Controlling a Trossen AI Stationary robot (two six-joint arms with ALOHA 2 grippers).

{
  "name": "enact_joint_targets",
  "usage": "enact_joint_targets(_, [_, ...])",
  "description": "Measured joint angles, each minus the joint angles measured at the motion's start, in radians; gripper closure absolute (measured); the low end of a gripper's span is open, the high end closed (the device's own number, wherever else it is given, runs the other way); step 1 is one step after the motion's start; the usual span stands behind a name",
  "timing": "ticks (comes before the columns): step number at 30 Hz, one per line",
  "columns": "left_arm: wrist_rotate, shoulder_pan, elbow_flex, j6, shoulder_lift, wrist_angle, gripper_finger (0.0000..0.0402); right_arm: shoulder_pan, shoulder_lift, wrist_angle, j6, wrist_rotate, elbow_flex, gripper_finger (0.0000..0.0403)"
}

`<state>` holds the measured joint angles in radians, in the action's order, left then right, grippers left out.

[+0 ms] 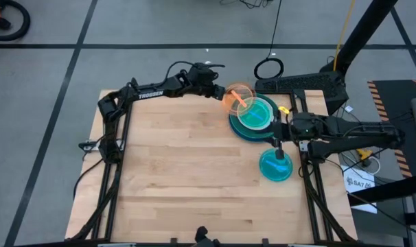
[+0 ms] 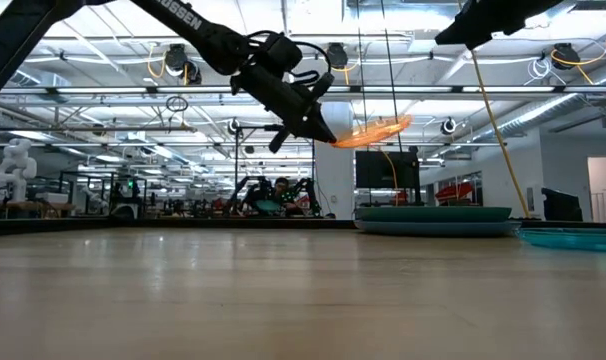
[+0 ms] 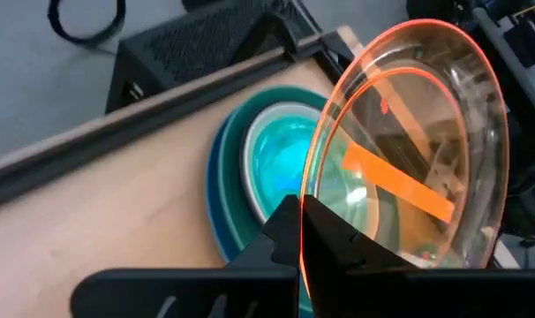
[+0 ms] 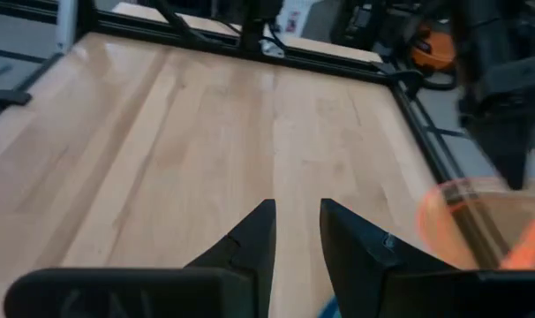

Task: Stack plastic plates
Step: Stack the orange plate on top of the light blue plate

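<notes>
My left gripper reaches across the far edge of the table and is shut on a small translucent orange plate. That plate hangs in the air over the far-left rim of the plate stack. The stack lies flat on the table: blue at the bottom, then dark teal, white, and a small cyan-green plate on top. My right gripper hovers over a lone cyan plate that lies flat near the table's right edge; its fingers stand slightly open and touch nothing. My left gripper pinches the orange plate's rim between its two fingers, one on each face. The fingers come from the table's left, slanting down. The plate is lifted clear and tilted, its free edge higher than the held edge.
A black cable loop and black equipment sit just beyond the far right corner. Dark frame rails run along the table's sides. Bare wood fills the left and near parts of the table.
</notes>
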<state>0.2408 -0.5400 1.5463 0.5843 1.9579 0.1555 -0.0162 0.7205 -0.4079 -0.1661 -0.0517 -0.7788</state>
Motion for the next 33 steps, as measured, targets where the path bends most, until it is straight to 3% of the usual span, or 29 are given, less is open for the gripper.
enact_joint_targets(10, [-0.017, 0.022, 0.028, 0.027, 0.056, -0.013, 0.0399, 0.032, -0.017, 0.010, -0.039, -0.052, 0.000, 0.0319])
enact_joint_targets(26, [-0.025, 0.071, 0.518, -0.080, 0.355, 0.268, 0.0399, 0.031, -0.018, -0.008, -0.059, -0.054, 0.000, 0.0319])
enact_joint_targets(33, [-0.017, 0.080, 0.675, -0.097, 0.471, 0.384, 0.0399, 0.032, -0.018, -0.013, -0.063, -0.053, 0.000, 0.0319])
